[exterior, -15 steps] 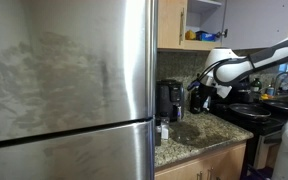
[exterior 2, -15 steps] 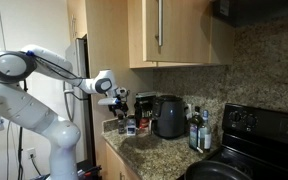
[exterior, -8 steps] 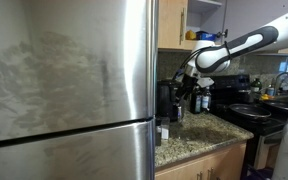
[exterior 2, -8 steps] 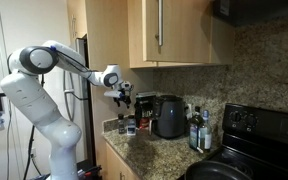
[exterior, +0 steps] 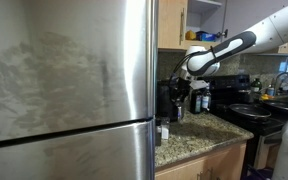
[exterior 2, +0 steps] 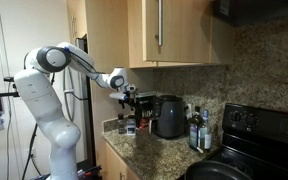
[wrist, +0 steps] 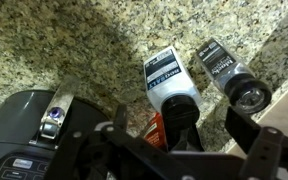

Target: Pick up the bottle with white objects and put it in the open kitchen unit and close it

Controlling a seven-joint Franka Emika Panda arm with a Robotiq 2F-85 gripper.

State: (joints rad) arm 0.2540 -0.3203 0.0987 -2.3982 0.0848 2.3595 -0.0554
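In the wrist view the bottle with white objects (wrist: 169, 85) stands on the granite counter, with a white body, a label and a black cap. My gripper (wrist: 182, 124) is open well above it, not touching. A second small bottle (wrist: 231, 75) with a dark cap stands just to its right. In both exterior views the gripper (exterior: 191, 92) (exterior 2: 129, 97) hangs over the counter beside the air fryer. The kitchen unit (exterior: 206, 14) is open above, white inside, with a yellow item (exterior: 191, 36) on its shelf.
The dark air fryer (wrist: 24, 135) (exterior 2: 144, 107) stands close to the gripper, with a black package beside it. Dark bottles (exterior 2: 196, 130) stand further along the counter, and a stove (exterior 2: 254, 140) beyond. The steel fridge (exterior: 64, 90) borders the counter end.
The arm has swung toward the air fryer and the gripper has come over the small bottles on the counter. The jaws stay open and empty.
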